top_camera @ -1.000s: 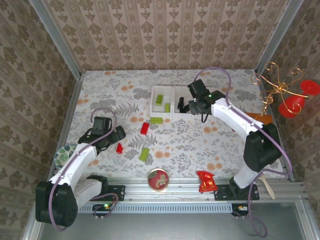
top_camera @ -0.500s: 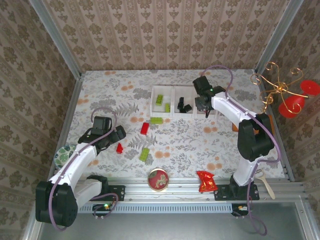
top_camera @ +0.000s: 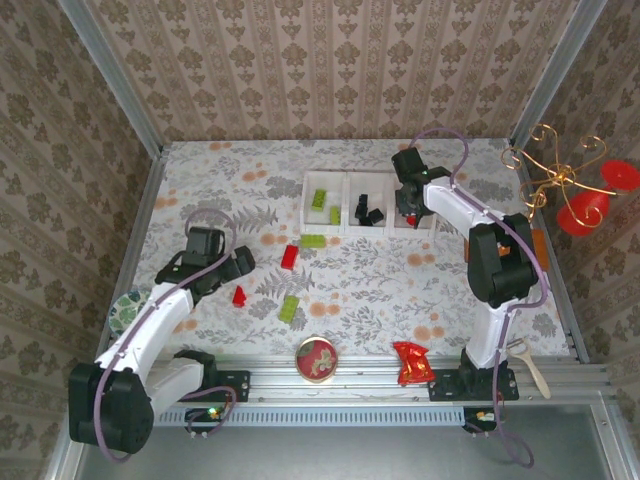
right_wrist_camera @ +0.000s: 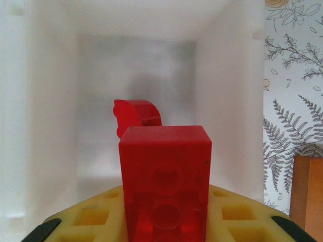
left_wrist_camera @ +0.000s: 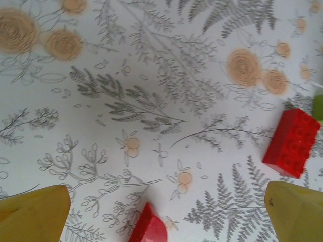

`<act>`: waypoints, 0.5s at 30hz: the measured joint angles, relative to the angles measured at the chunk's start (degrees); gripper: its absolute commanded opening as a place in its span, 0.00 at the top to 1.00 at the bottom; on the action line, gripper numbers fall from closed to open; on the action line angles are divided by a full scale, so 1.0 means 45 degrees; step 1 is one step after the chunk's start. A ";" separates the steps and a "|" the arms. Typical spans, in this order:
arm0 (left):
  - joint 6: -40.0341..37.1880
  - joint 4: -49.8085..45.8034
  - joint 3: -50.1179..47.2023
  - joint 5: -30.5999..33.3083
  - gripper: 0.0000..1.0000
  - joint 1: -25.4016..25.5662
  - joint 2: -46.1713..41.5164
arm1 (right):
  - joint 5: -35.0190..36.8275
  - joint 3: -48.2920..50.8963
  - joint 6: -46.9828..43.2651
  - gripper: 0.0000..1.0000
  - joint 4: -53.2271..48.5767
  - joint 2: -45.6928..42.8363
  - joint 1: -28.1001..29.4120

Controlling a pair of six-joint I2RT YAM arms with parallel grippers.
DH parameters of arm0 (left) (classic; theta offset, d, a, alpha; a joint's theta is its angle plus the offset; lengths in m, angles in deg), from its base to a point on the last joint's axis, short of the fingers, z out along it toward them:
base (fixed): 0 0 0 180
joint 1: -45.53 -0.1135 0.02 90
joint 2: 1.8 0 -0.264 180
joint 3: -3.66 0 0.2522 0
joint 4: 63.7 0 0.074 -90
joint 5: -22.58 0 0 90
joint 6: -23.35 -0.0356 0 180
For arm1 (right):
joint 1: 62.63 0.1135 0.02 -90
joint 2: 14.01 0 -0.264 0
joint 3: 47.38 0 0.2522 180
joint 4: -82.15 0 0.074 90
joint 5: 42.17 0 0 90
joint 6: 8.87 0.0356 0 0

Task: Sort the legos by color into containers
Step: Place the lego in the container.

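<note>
A red brick [right_wrist_camera: 165, 181] is sitting clamped between the yellow pads [right_wrist_camera: 91, 217] of the right gripper [top_camera: 408, 207], standing on end with its hollow underside facing the wrist camera. The gripper is holding it over the right-hand compartment of the white three-part tray [top_camera: 346, 177], inside the compartment's walls. A smaller rounded red piece [right_wrist_camera: 136, 115] is lying on that compartment's floor just beyond the held brick. In the top view, black legos [top_camera: 366, 212] are resting in the middle compartment and two lime-green bricks [top_camera: 320, 198] in the left one. To the right of the tray wall, the edge of an orange board [right_wrist_camera: 308, 186] is showing on the floral tablecloth [top_camera: 440, 290].

Four legos are lying loose on the cloth in front of the tray. A green brick [top_camera: 313, 241] is just beside the tray's front wall, a red oblong brick [top_camera: 289, 257] is near it to the left, a small red piece [top_camera: 239, 296] is lying further toward the left arm, and another green brick [top_camera: 289, 308] is lying nearer the table's front edge.

The left gripper [top_camera: 237, 266] is hanging above the cloth with its yellow fingers [left_wrist_camera: 33, 214] spread wide apart and nothing between them. In its wrist view the small red piece is poking in at the bottom edge between the fingers, and the red oblong brick is lying off to the right, apart from both.

A round red-topped tin [top_camera: 317, 358] and a crumpled red wrapper [top_camera: 411, 362] are sitting by the front rail.
</note>
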 measured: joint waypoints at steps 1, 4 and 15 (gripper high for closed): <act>-0.0073 -0.0049 0.0121 0.0044 0.00 0.0165 0.0019 | 0.0005 -0.0058 -0.0005 0.65 0.0005 0.0078 -0.0005; -0.0272 -0.0175 0.0491 0.0209 0.00 0.0724 0.0233 | 0.0005 -0.0160 -0.0063 0.59 0.0010 0.0272 -0.0044; -0.0962 -0.1132 0.1802 0.0806 0.01 0.3201 0.1491 | 0.0000 -0.0185 -0.0165 0.36 0.0005 0.0374 -0.0044</act>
